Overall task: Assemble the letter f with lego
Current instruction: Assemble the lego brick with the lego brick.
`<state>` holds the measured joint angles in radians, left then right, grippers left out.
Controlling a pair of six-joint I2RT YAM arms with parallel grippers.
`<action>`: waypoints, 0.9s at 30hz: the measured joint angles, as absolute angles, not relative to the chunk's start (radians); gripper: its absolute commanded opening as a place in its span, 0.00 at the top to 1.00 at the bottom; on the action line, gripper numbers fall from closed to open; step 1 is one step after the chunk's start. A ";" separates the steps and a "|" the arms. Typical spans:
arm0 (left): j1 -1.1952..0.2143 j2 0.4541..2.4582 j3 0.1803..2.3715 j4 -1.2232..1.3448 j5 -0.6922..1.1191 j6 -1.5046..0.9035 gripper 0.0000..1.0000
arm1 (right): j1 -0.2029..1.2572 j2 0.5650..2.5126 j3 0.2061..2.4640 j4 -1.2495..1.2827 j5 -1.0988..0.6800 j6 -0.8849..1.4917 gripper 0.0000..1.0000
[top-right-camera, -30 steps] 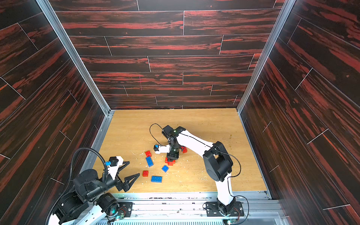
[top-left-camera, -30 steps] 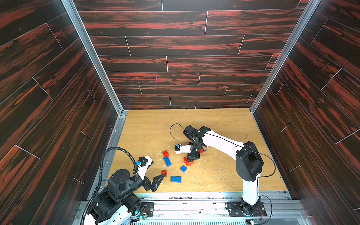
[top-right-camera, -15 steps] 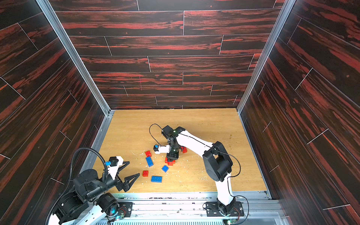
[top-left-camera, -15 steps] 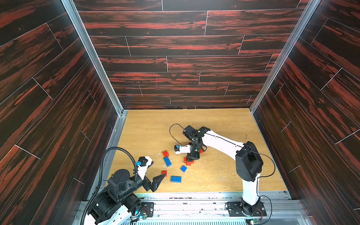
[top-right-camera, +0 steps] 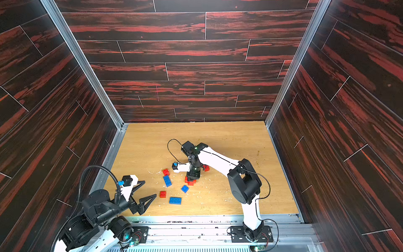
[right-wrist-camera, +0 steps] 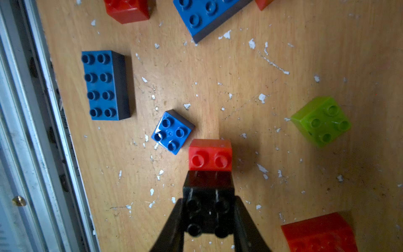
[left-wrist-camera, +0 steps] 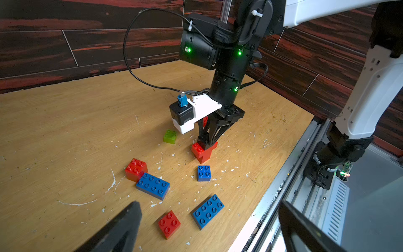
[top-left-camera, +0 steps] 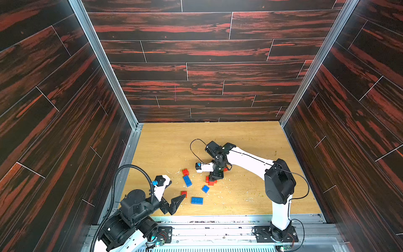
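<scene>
Seating the black brick on the red one

Right pincer (right-wrist-camera: 208, 215) is clamped on the black brick (right-wrist-camera: 208, 185), which seems to overlap the red brick (right-wrist-camera: 209, 156) just beyond its tips. Press straight down, studs aligned, avoiding the blue brick (right-wrist-camera: 172, 132) alongside. Left pincer (top-right-camera: 149, 188) gapes wide and empty, well apart.

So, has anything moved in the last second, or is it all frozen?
Nothing has visibly moved. The right hand stays shut on the black brick, which sits on the red brick. The left hand stays open near the front edge. The loose bricks lie where they were.
</scene>
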<state>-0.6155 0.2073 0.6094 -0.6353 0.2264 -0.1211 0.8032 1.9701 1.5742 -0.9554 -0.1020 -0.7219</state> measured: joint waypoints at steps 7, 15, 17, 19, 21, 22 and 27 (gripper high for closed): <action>-0.616 0.207 0.609 -0.635 0.226 -0.121 0.00 | 0.812 1.963 1.565 -0.945 -0.084 -0.713 0.80; -0.616 0.207 0.609 -0.635 0.224 -0.121 0.00 | 0.822 1.959 1.557 -0.936 -0.065 -0.698 0.80; -0.616 0.207 0.609 -0.635 0.224 -0.121 0.00 | 0.824 1.959 1.557 -0.936 -0.062 -0.694 0.80; -0.616 0.207 0.609 -0.635 0.224 -0.121 0.00 | 0.825 1.959 1.557 -0.936 -0.061 -0.691 0.79; -0.616 0.207 0.609 -0.635 0.224 -0.121 0.00 | 0.825 1.959 1.558 -0.937 -0.060 -0.688 0.79; -0.616 0.207 0.609 -0.635 0.224 -0.121 0.00 | 0.825 1.959 1.559 -0.938 -0.060 -0.687 0.79; -0.616 0.207 0.609 -0.635 0.224 -0.121 0.00 | 0.828 1.963 1.568 -0.942 -0.059 -0.677 0.76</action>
<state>-0.6155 0.2073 0.6094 -0.6353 0.2241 -0.1211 0.8276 1.9625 1.5684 -0.9424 -0.0593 -0.6769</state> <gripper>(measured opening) 0.997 0.326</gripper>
